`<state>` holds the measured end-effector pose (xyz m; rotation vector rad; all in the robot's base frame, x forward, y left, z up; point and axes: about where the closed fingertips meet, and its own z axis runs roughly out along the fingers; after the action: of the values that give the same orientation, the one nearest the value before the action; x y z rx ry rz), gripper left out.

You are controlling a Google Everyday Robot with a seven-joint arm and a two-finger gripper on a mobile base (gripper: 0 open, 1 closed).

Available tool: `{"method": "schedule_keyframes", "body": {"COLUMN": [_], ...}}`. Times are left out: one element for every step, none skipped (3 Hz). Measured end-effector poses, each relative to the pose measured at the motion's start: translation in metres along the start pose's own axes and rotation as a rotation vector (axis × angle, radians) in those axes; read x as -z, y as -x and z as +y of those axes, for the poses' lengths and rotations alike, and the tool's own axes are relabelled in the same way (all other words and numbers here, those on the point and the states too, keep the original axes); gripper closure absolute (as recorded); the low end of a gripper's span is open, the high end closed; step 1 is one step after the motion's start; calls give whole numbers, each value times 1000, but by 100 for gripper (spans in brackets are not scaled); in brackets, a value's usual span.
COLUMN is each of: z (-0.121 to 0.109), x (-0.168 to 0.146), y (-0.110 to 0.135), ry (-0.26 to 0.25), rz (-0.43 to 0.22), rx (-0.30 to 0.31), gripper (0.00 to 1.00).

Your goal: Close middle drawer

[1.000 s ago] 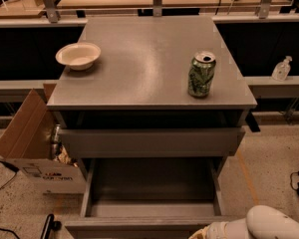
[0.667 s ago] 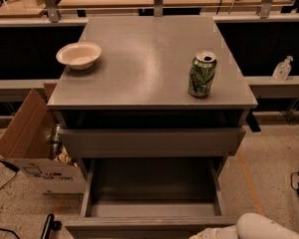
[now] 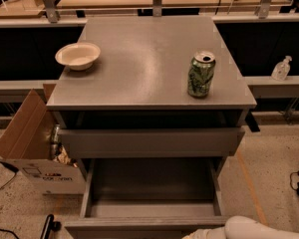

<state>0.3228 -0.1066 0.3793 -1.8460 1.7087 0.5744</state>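
The middle drawer (image 3: 152, 185) is pulled far out of the grey cabinet, and its shallow grey box interior is bare. Its front panel (image 3: 124, 229) lies at the bottom edge of the camera view. The drawer above it (image 3: 149, 142) stands slightly out under the cabinet top. My gripper (image 3: 202, 234) is at the very bottom edge, just right of centre, against the middle drawer's front panel. Most of it is cut off by the frame. The white arm shell (image 3: 259, 229) runs off to the right behind it.
A white bowl (image 3: 77, 55) and a green can (image 3: 201, 74) stand on the cabinet top (image 3: 149, 49). An open cardboard box (image 3: 32, 143) sits on the floor at the left. A clear bottle (image 3: 281, 67) stands on a ledge at the right. Cables lie on the floor at the right.
The white arm has shifted a little left and lower along the bottom edge. The drawers, bowl and can have not moved.
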Motion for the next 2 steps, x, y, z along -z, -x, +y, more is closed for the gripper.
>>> {"method": "schedule_keyframes", "body": {"z": [-10,-27], "x": [-5,-4], "y": [-8,-13], "ry": [-24,-56], "rz": [-3,-8], "rx": [-11,-19], "gripper": [100,100]}}
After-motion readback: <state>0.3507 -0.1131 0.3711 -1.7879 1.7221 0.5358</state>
